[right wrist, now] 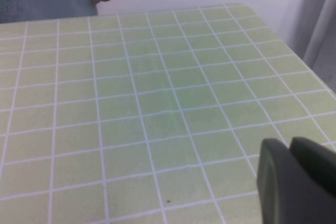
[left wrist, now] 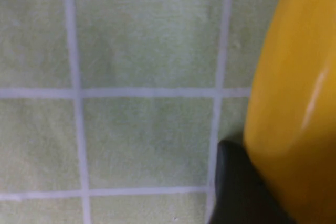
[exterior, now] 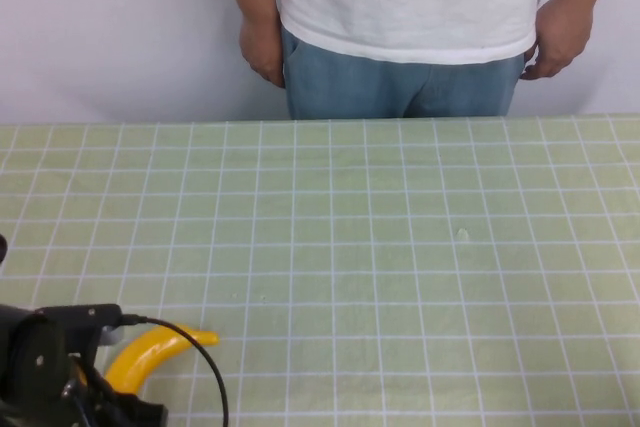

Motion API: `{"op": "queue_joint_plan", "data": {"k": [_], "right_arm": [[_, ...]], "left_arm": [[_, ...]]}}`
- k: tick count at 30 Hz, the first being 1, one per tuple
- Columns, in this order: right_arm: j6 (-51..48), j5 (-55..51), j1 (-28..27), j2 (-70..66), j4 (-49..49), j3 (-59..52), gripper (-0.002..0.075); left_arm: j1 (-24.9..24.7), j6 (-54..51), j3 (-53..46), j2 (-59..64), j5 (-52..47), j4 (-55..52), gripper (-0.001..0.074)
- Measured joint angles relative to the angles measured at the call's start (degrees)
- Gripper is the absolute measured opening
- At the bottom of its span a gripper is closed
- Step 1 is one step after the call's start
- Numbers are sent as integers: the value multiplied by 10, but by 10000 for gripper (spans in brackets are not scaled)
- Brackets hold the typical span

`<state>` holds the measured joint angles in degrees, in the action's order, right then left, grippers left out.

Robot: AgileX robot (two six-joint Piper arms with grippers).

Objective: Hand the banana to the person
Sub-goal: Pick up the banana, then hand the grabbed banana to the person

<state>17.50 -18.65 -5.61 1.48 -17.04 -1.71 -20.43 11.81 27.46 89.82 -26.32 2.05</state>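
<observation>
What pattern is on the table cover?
Pale green table cover with a white square grid, clearest in the high view.

Setting: indoor robot test station, lab-like. Desk (exterior: 400, 247): covered edge to edge with a pale green mat ruled in a white square grid, as used for marking positions. Backdrop: plain white wall (exterior: 120, 37), unadorned. Grey curtain (right wrist: 321, 24) hangs beyond one desk corner. Person (exterior: 410, 7) in white T-shirt and blue jeans stands at the far edge, arms at sides. No household furnishings visible.
</observation>
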Motion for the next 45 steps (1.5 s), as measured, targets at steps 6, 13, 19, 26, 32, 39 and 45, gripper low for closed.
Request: {"op": "queue_joint_plan", "data": {"k": [6,13,19,26,32,39,45], "right_arm": [[0,0,0,0,0,0,-9],[0,0,0,0,0,0,-9],[0,0,0,0,0,0,-9],[0,0,0,0,0,0,-9],[0,0,0,0,0,0,-9],[0,0,0,0,0,0,-9],[0,0,0,0,0,0,-9]], "left_arm": [[-1,-47,49,0,-29,9,286],[-53,-93,185,-7,-89,5,286],[-114,-106,357,9,-140,-21,286],[-143,-145,566,105,-247,-41,286],[-153,-159,669,197,-334,-43,286],[-155,-161,710,211,-353,-43,286],[-155,-163,711,211,-360,-48,286]]}}
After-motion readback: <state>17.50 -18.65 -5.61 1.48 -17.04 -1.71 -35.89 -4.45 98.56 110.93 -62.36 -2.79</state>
